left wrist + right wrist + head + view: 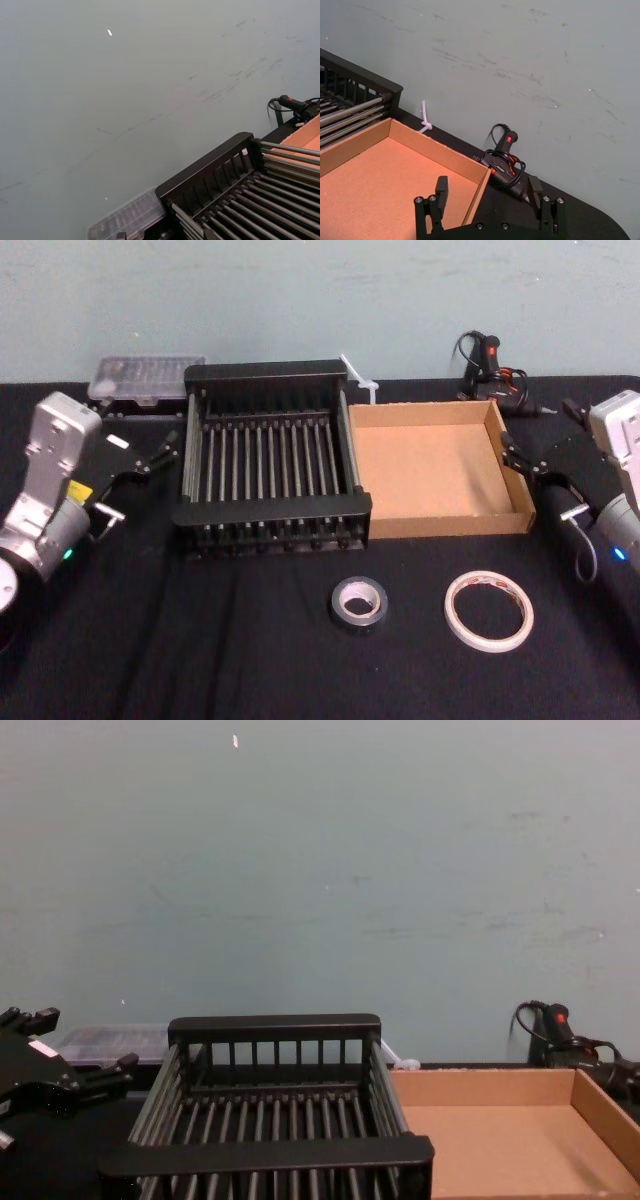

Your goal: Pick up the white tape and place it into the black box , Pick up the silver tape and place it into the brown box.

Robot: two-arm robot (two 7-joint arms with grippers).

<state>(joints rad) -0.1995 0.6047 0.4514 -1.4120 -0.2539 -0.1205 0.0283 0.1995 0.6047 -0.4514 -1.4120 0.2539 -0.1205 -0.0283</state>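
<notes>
The white tape (488,611) lies flat on the black cloth near the front right. Just left of it lies the silver tape (358,602), thicker and with a pale core. Behind them stand the black box (270,515) and, touching its right side, the brown box (435,523); both hold nothing. My left gripper (150,448) hovers open just left of the black box (270,1152) and shows at the chest view's lower left (75,1042). My right gripper (540,435) is open beside the brown box's right wall (476,192), its fingers (441,189) spread wide over that wall.
A clear plastic case (140,380) sits beside the black box at the back left. A black glue gun with cables (490,365) and a white zip tie (358,375) lie at the back by the wall. Black cloth (200,640) covers the table.
</notes>
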